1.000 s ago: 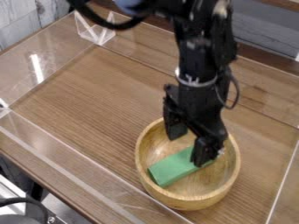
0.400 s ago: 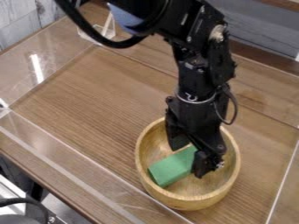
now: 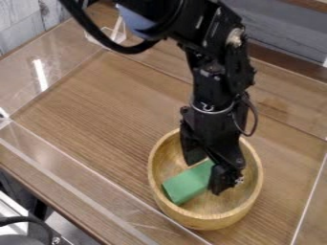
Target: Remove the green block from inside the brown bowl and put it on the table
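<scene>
Since the earliest frame the gripper (image 3: 211,168) had descended into the brown bowl (image 3: 243,206), and it had held that position over the last half-second. The table (image 3: 115,105) carried the bowl at about 5 o'clock in the view, near the clear acrylic wall (image 3: 52,158). The gripper pointed straight down with its jaws spread wide, one finger on each side of the upper end of the green block (image 3: 186,184) (whether either finger touched it could not be told). The block lay tilted inside the bowl, toward 8 o'clock of the bowl's centre. Judged progress: approach complete; grasp, lift and placement on the table remained.
</scene>
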Robot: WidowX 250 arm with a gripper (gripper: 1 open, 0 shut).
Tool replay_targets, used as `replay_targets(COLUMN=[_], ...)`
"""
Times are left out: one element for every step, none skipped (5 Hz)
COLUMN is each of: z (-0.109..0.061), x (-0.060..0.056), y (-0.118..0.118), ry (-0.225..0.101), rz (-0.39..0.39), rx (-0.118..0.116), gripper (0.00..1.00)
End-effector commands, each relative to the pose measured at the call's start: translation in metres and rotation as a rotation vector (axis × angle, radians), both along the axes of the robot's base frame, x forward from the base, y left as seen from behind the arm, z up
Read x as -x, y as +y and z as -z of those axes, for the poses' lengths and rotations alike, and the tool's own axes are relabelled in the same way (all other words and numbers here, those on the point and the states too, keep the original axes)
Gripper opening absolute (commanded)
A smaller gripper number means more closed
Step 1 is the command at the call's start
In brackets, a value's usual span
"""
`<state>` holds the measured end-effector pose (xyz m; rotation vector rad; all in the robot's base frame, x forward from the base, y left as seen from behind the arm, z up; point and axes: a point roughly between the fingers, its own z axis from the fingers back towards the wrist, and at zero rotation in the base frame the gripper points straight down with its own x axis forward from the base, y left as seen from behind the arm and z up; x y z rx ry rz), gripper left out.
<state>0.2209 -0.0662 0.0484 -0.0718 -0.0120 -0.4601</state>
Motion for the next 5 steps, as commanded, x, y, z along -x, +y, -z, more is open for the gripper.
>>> replay_targets(z=[-0.0047, -0.0046, -0.0044, -0.0039, -0.0036], x=[-0.0052, -0.0063, -0.0075, -0.0090, -0.0104], y=[0.0017, 0.0033, 0.0048, 0.0060, 0.0071], ry=[-0.023, -0.020, -0.018, -0.016, -0.014], rz=[-0.007, -0.010, -0.013, -0.015, -0.016], rx=[0.011, 0.015, 0.018, 0.022, 0.025], gripper=[1.00, 1.00, 1.00, 1.00, 1.00])
